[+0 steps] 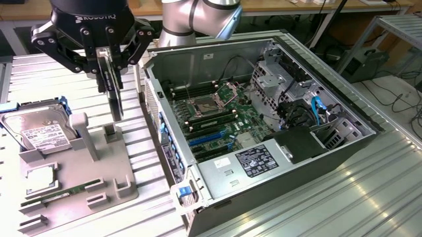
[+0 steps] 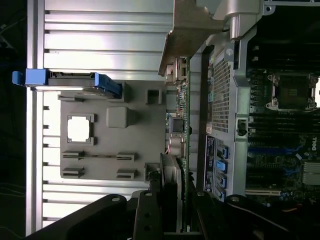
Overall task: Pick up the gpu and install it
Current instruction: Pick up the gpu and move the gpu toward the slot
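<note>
The black robot fingers (image 1: 126,54) pinch the thin dark green gpu card (image 1: 116,101), up above the grey plastic tray (image 1: 105,165), to the exterior view's left of the open computer case (image 1: 191,64). Picked up; not yet put in.

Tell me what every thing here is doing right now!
fingers, shut on the gpu
gpu, held on edge above the gray tray
computer case, lying on its side, open
hard drive, propped up in the tray
RAM stick, standing on edge in the tray
</note>
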Motion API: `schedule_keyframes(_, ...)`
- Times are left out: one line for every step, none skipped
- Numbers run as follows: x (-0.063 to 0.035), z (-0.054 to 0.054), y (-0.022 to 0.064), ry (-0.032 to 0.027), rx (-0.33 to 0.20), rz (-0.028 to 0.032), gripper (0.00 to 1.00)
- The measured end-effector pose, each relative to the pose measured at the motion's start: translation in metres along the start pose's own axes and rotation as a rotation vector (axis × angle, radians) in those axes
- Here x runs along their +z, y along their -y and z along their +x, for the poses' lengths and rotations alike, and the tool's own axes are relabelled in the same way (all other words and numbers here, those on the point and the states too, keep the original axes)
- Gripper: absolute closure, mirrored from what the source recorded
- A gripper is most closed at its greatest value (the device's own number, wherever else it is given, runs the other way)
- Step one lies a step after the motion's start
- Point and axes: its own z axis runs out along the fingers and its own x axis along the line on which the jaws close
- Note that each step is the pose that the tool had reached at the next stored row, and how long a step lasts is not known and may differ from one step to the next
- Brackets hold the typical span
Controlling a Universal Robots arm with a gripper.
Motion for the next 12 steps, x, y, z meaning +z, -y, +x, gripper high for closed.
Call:
schedule_keyframes(0.0,-0.001,0.0,-0.0001,0.0,0.0,0.72)
schedule_keyframes(-0.0001,-0.003,0.0001,-0.0001,0.0,0.0001,0.72)
schedule_keyframes(0.0,-0.005,0.0001,0.0,0.0,0.0,0.72)
schedule_keyframes(-0.0001,-0.007,0.0002,-0.0001,0.0,0.0001,0.72)
schedule_keyframes(-0.0001,-0.01,0.0003,0.0,0.0,0.0,0.72)
schedule_keyframes(-0.0002,-0.012,0.0004,-0.0001,0.0,0.0001,0.72)
schedule_keyframes(-0.0002,-0.013,0.0004,-0.0001,0.0,0.0001,0.72)
schedule_keyframes(-0.0002,-0.015,0.0005,-0.0001,0.0,0.0001,0.72)
schedule_keyframes(-0.0002,-0.017,0.0005,0.0,0.0,0.0001,0.72)
schedule_keyframes(-0.0003,-0.019,0.0006,-0.0001,0.0,0.0001,0.72)
schedule_keyframes(-0.0003,-0.02,0.0006,0.0,0.0,0.0001,0.72)
schedule_keyframes(-0.0003,-0.022,0.0007,-0.0001,0.0,0.0001,0.72)
